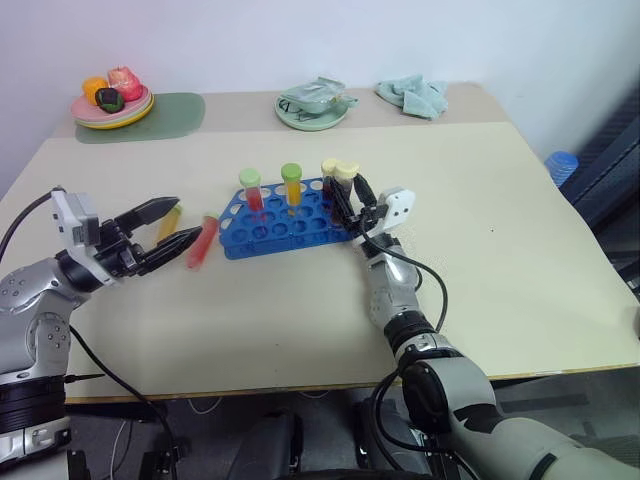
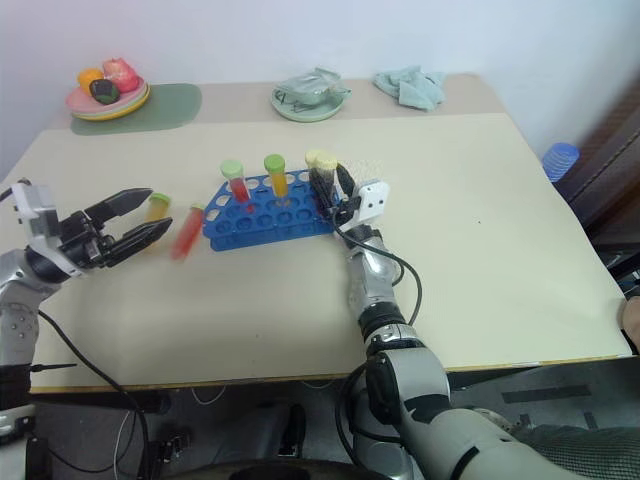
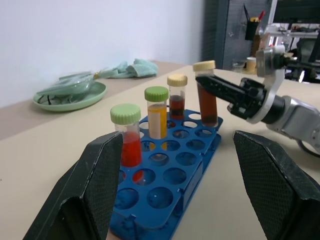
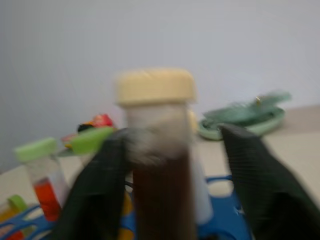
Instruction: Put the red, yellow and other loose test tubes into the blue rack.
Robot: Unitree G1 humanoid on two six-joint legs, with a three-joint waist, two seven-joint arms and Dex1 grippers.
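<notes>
Right gripper point(image 1: 357, 203) is up at the right end of the blue rack point(image 1: 285, 225), its black fingers parted on either side of the brown tube with the cream cap point(image 3: 206, 93). That tube stands upright in a rack hole, and there's a gap showing on at least one side, so no squeeze on it. A second cream-capped dark tube point(image 3: 177, 96) stands just beside it.

Further along the rack, the orange-filled tube with a green cap point(image 1: 291, 187) and the red-filled one with a green cap point(image 1: 251, 190) both sit upright in their holes.

Over on the left, the left gripper point(image 1: 168, 228) hovers above the table point(image 1: 500, 260) with its fingers spread wide, nothing between them. Two tubes lie loose on the tabletop beside it (both on their sides): a red tube point(image 1: 203, 241) just left of the rack, and a yellow tube point(image 1: 168, 220) a little further out, partly behind the fingers.

At the back edge there's a plate of fruit point(image 1: 111, 103), a green dish point(image 1: 313, 108) and a crumpled cloth point(image 1: 412, 96).
</notes>
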